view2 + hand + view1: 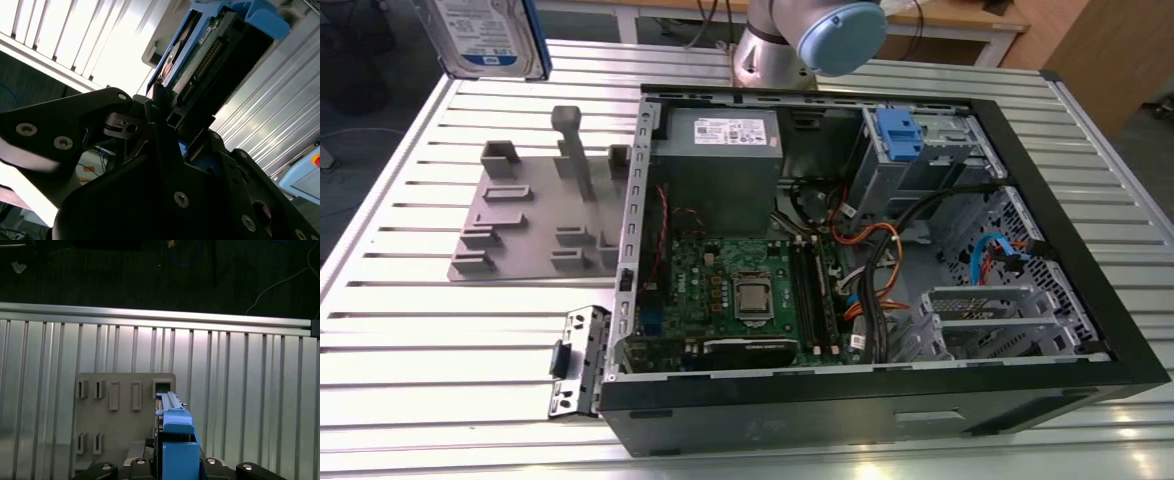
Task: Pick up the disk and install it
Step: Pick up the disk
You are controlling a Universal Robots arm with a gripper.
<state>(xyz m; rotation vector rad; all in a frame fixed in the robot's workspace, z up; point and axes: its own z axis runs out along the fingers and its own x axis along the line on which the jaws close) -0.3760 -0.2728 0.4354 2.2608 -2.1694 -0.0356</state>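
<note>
The gripper is closed on the disk, its black fingers pressed against the bright blue carrier on either side. In the second wrist view the disk's underside faces the camera, with a green circuit board and a row of connector pins inside the blue frame. The first wrist view sees the disk edge-on as a narrow blue strip rising from between the gripper's screwed plates. Beyond it, the grey slotted holder lies flat on the ribbed metal tabletop.

The exterior view shows the disk's other face: a blue-and-white label on silver metal. The disk is upright in the air by the far corner of the tabletop on the exterior view's left, apart from the holder and the case. The arm rises behind the open computer case. Inside the case are a green motherboard, a grey metal box with a white sticker, loose orange and black cables, and a bare blue bracket in the drive bay.
</note>
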